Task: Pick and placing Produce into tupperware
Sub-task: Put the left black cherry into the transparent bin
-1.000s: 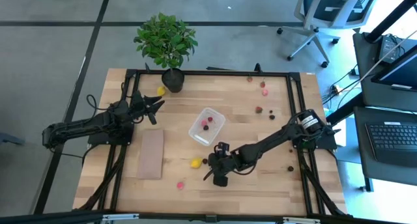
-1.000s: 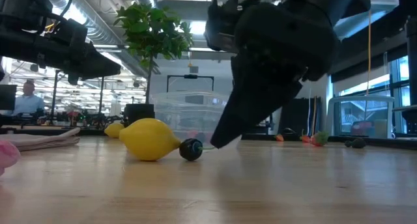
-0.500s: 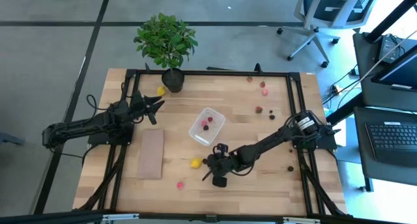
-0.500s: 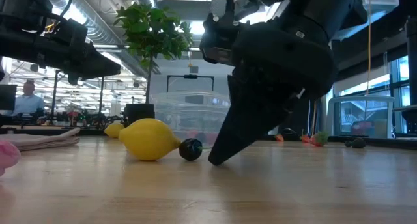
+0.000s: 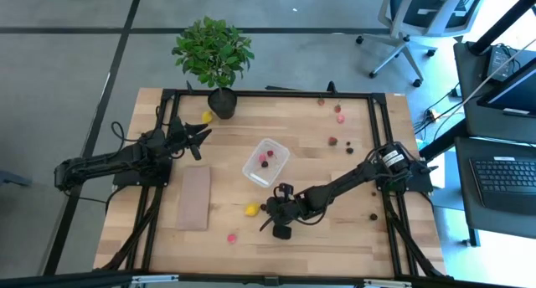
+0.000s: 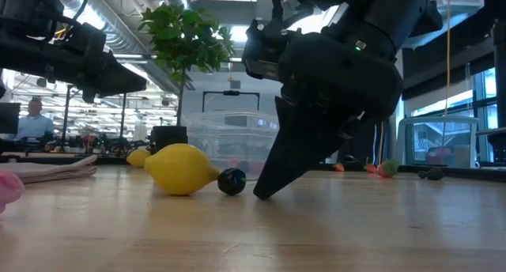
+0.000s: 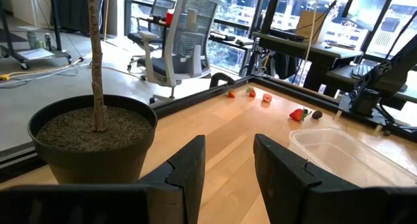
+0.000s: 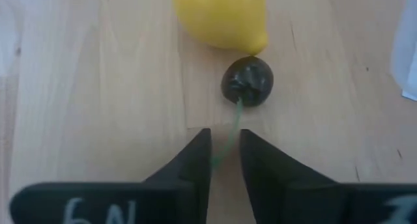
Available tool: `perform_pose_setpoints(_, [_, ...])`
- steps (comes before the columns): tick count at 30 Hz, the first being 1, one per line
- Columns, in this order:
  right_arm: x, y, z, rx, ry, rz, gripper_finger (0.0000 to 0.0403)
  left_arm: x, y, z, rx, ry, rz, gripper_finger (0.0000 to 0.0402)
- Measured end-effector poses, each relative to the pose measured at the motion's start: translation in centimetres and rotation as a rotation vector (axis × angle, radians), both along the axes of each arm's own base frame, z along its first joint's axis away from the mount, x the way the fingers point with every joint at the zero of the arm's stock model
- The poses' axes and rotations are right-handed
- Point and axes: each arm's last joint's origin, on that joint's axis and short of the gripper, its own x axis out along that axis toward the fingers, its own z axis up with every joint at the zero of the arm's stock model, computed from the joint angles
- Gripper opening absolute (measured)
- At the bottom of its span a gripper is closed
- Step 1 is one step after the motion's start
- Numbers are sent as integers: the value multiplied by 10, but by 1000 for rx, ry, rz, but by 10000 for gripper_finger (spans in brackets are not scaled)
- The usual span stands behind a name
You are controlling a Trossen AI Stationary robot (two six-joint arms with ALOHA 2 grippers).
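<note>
A small dark cherry [image 8: 247,81] with a thin green stem [image 8: 232,123] lies on the table, touching the tip of a yellow lemon [image 8: 221,15]. My right gripper [image 8: 225,149] slants down at it from the table's right. Its fingers are nearly shut, with a narrow gap left, and stand on either side of the stem. In the low view the fingertips [image 6: 262,194] sit at the tabletop, just right of the cherry [image 6: 232,181]. The clear tupperware [image 5: 266,162] holds two or three small pieces. My left gripper [image 5: 203,136] waits open beside the plant pot.
A potted plant [image 5: 213,54] stands at the far edge, with a yellow piece [image 5: 207,116] beside it. A tan folded cloth lies at the near left and a pink piece [image 5: 232,237] near the front. Several red and dark pieces [image 5: 338,112] are scattered at the far right.
My right gripper has sunk a little toward the table beside the cherry, until its fingertips stand at the tabletop. The cherry and the lemon have stayed where they were.
</note>
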Motion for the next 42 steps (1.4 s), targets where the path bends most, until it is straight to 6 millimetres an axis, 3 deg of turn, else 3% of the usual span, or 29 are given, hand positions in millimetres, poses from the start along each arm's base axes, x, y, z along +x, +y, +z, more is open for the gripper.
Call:
perform_pose_setpoints(14, [-1, 1, 6, -3, 0, 35, 7, 0, 0, 0, -1, -1, 0, 124])
perform_pose_setpoints(20, [-4, -4, 18, -24, 6, 42, 4, 0, 0, 0, -1, -1, 0, 124])
perform_pose_setpoints(24, [-8, -15, 40, -36, -9, 38, 2, 0, 0, 0, -1, -1, 0, 124])
perform_pose_setpoints(29, [-12, -43, 86, -57, -106, -24, 2, 0, 0, 0, -1, -2, 0, 124])
perform_pose_setpoints(33, [-15, -79, 117, -55, -165, -124, 2, 0, 0, 0, -2, -2, 0, 124])
perform_pose_setpoints(37, [-17, -118, 118, -58, -98, -246, 1, 0, 0, 0, 0, -6, 0, 124])
perform_pose_setpoints(42, [-14, -149, 107, -33, -37, -298, 1, 0, 0, 1, 1, -7, 0, 124])
